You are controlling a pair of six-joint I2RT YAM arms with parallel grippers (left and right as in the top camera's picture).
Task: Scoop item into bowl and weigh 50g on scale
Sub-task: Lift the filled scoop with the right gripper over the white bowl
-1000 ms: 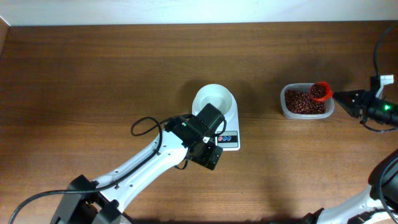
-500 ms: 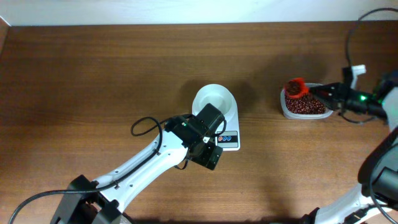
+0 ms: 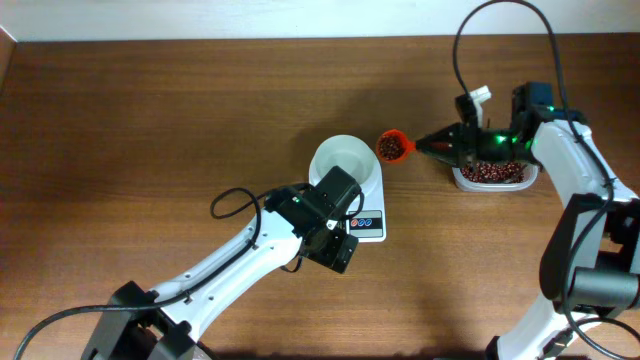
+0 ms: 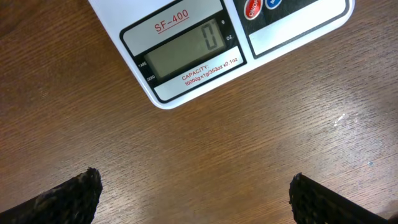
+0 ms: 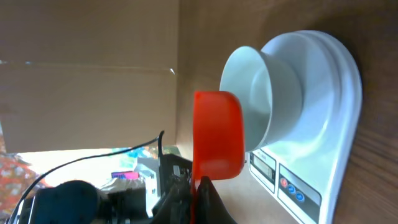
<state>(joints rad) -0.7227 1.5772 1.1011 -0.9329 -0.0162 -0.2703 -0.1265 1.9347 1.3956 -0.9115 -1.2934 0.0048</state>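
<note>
One bowl [image 3: 343, 160] on one scale [image 3: 368, 218]. Right gripper [image 3: 428, 147] is clamped on one scoop [image 5: 217, 134] of beans [image 3: 394, 146], left of one tub [image 3: 458, 180]. Left gripper [image 4: 196, 193] is wide open and empty, near side of the scale.

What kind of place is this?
Likely a robotics lab bench rather than a kitchen: two robot arms work at a wooden table, with a kitchen scale, white bowl, tub of beans and an orange scoop.

We see the left arm [image 3: 220, 265] angled in from the lower left, the left gripper [image 4: 199, 202] pointing downward, fingers spread wide (only their tips show). The right arm [image 3: 575, 160] extends leftward, the right gripper [image 3: 438, 146] clamped shut.
</note>
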